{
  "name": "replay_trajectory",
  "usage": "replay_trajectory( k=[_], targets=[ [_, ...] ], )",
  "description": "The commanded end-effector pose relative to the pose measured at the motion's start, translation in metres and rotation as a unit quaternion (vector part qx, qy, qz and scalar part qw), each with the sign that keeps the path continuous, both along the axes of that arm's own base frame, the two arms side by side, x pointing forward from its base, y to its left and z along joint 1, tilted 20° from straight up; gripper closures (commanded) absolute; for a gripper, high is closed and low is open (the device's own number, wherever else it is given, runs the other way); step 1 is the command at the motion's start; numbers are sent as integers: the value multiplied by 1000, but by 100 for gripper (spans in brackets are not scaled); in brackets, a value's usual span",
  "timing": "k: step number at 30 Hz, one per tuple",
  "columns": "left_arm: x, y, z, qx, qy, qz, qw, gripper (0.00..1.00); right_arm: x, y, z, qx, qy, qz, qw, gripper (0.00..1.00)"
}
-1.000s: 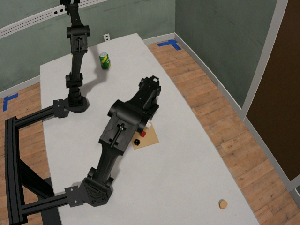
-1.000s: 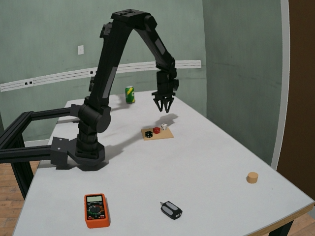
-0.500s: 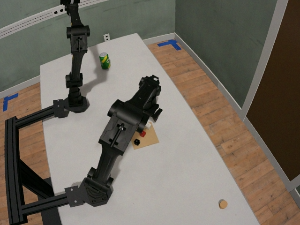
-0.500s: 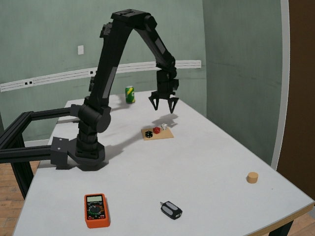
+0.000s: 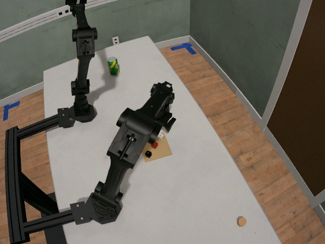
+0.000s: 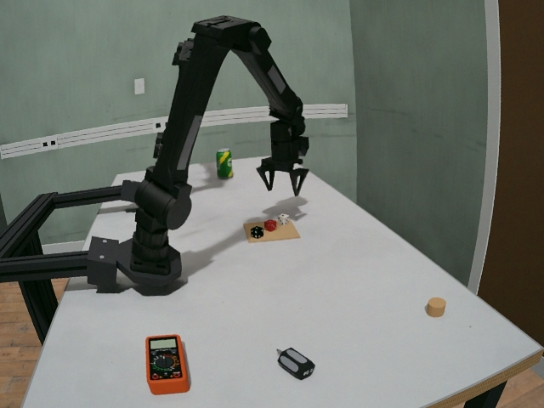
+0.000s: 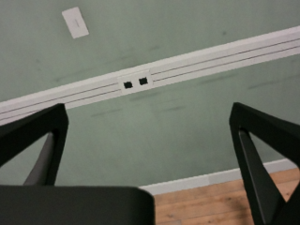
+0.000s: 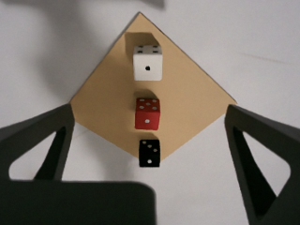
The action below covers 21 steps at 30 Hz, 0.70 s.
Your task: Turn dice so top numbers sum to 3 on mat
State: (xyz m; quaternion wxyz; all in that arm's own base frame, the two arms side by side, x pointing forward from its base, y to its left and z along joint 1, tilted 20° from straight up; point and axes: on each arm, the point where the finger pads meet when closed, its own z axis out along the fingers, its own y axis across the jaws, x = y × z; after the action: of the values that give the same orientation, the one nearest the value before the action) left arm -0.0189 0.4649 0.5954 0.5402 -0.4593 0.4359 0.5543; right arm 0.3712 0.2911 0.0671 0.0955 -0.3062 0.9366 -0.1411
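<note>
Red die (image 5: 154, 145) (image 6: 269, 225) (image 8: 147, 113) sits between white die (image 5: 160, 136) (image 6: 283, 218) (image 8: 147, 63) and black die (image 5: 148, 154) (image 6: 257, 232) (image 8: 149, 153).

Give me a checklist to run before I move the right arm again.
1. Right claw open, raised off the dice: ok.
2. Top numbers: white die, red die, black die each read one, totalling three: ok.
3. All sitting flat: ok.
4. White and red fully on the mat: ok.
5. Black fully inside its corner: cannot tell.
</note>
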Motion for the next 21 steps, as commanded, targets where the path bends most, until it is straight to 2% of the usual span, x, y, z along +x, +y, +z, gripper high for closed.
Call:
replay_trajectory(
  k=[1, 8, 19, 21],
  targets=[
    [-6, -6, 3, 2, 7, 10, 1000, 0, 7, 22, 28, 19, -20, 4, 1000, 0],
    [-6, -6, 3, 2, 7, 10, 1000, 0, 3, 24, 44, 22, -23, 4, 999, 0],
    [-6, -6, 3, 2, 7, 10, 1000, 0, -16, 34, 102, 24, -23, 4, 999, 0],
    [-6, -6, 3, 2, 7, 10, 1000, 0, -16, 34, 102, 24, -23, 4, 999, 0]
  ],
)
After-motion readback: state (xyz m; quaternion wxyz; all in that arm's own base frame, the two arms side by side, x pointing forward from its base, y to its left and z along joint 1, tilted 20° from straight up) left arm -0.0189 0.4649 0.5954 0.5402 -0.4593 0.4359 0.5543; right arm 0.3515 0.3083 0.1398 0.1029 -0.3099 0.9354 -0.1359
